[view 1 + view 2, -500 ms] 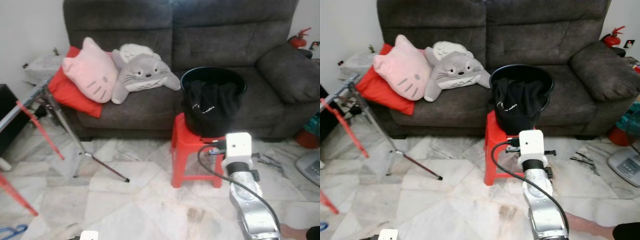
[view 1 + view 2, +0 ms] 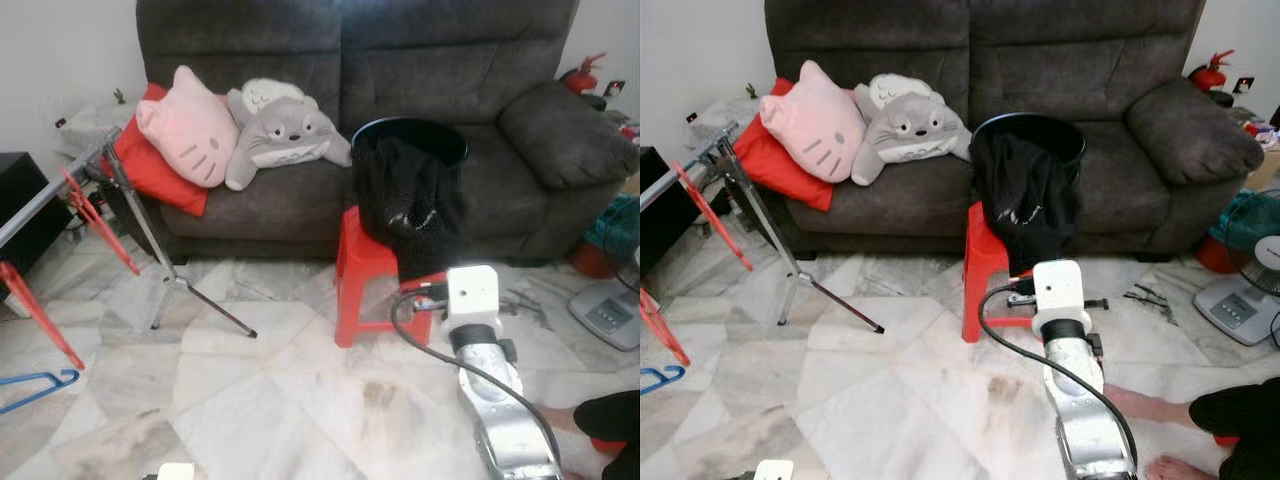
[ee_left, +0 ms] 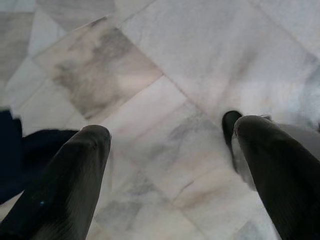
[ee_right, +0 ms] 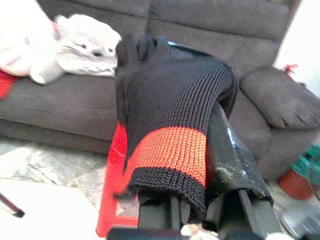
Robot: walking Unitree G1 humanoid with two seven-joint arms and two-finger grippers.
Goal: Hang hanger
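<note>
Status: task judged to be at an early stage; no clothing is hung yet.

The blue plastic hanger point(image 2: 35, 388) hangs at the robot's far left, from the metal drying rack with red hangers on it. No gripper touches it.

The left gripper point(image 3: 170, 165) hangs low, pointing at the floor. Its two black fingers point(image 3: 65, 185) stand wide apart with nothing between them. A dark blue shape at the edge of the left wrist view cannot be identified.

The right arm reaches forward toward the red plastic stool point(image 2: 375, 285), which carries a black bucket point(image 2: 410, 150) with black clothing point(image 2: 415, 205) draped over its rim. In the right wrist view the right gripper point(image 4: 190, 200) grasps the black clothing by its knitted edge with an orange band point(image 4: 172, 150).

Behind stands the dark grey fabric sofa point(image 2: 420, 70) with a pink cat-face cushion point(image 2: 190, 130) and a grey plush toy point(image 2: 285, 130). A person's bare feet point(image 2: 1160, 425) show at the robot's lower right.

Remaining, as judged: put the clothing on a hanger and hang it on the rack. All steps are outstanding.
</note>
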